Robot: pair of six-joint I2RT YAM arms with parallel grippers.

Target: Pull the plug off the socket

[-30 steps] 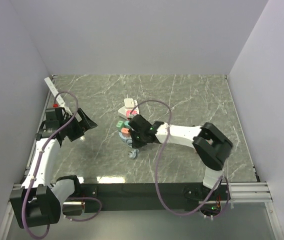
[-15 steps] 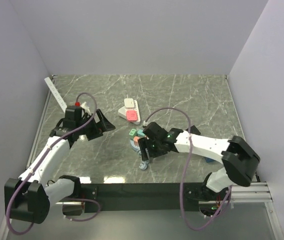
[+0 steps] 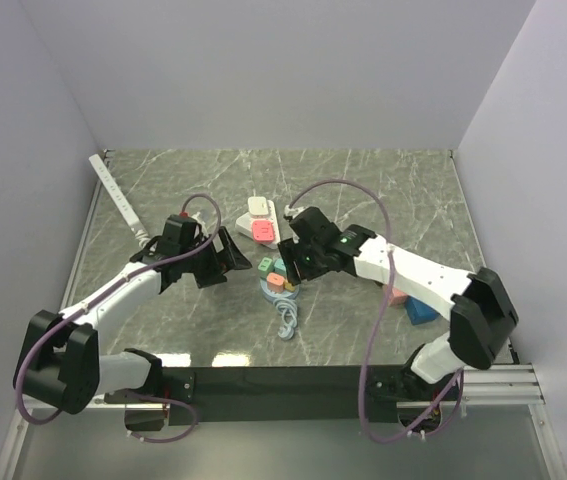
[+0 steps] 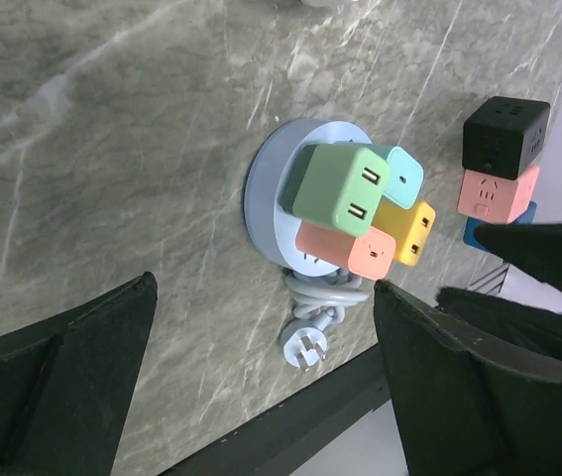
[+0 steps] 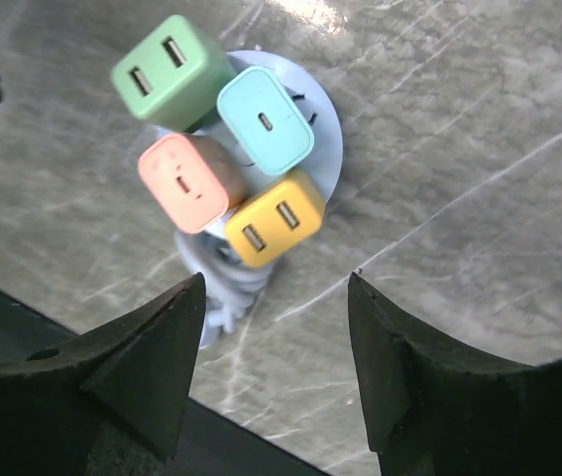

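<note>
The task is at the approach step, with nothing gripped so far. The round blue socket (image 4: 264, 183) lies flat on the marble surface (image 3: 383, 190) near the middle, between the two arms. Four plugs stand packed together in its top: a green plug (image 4: 338, 188), a teal plug (image 4: 400, 175), a yellow plug (image 4: 410, 230) and a salmon plug (image 4: 354, 249). Its coiled cord (image 4: 312, 297) is bunched just beside it. The left gripper (image 4: 263, 288) is spread wide and empty, facing the socket from the side. The right gripper (image 5: 276, 281) hangs over the cluster, likewise released and holding nothing. The next move probably calls for one gripper to settle around a single plug, the green being the most exposed, and clench on it. The other would likely pin the light base down so the pull separates them.
</note>
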